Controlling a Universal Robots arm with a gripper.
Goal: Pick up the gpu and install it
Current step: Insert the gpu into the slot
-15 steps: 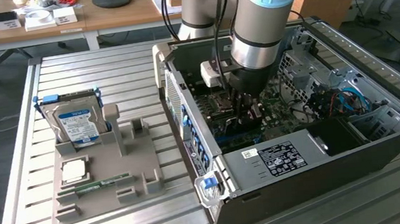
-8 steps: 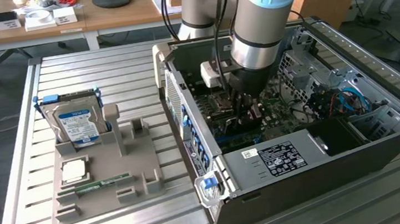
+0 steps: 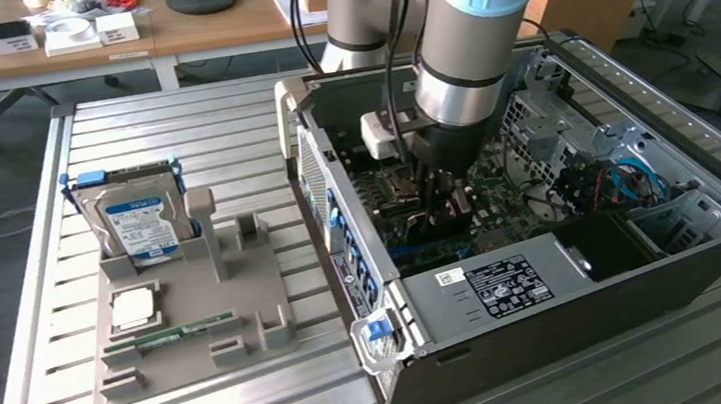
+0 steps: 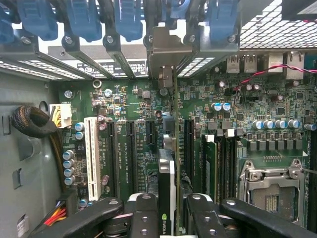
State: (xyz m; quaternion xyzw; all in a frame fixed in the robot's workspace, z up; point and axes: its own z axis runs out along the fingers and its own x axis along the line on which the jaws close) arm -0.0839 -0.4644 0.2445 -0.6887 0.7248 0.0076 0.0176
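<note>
**GPU held edge-on over the motherboard slots**

In the exterior view, the arm reaches down into the open computer case [image 3: 686, 238], which lies on its side on the slatted metal table [image 3: 192, 129]. The gripper [image 3: 446, 215] is low inside the case, just above the motherboard [image 3: 501, 197].

In the wrist view, the black fingers [image 4: 143, 218] are clenched on the gpu [image 4: 167, 198], one on each side of the card. The card is seen edge-on, upright, running from between the fingers toward the rear of the case, where its silver bracket [image 4: 171, 49] sits among the blue slot clips [image 4: 81, 20]. It lines up between the black expansion slots [image 4: 130, 148], well to the right of the white slot [image 4: 90, 156]. Whether it is fully seated cannot be told.

On the exterior view's left, a grey holder tray [image 3: 193, 325] carries a hard drive [image 3: 142, 225] standing upright and a RAM stick [image 3: 173, 334] lying flat.
</note>
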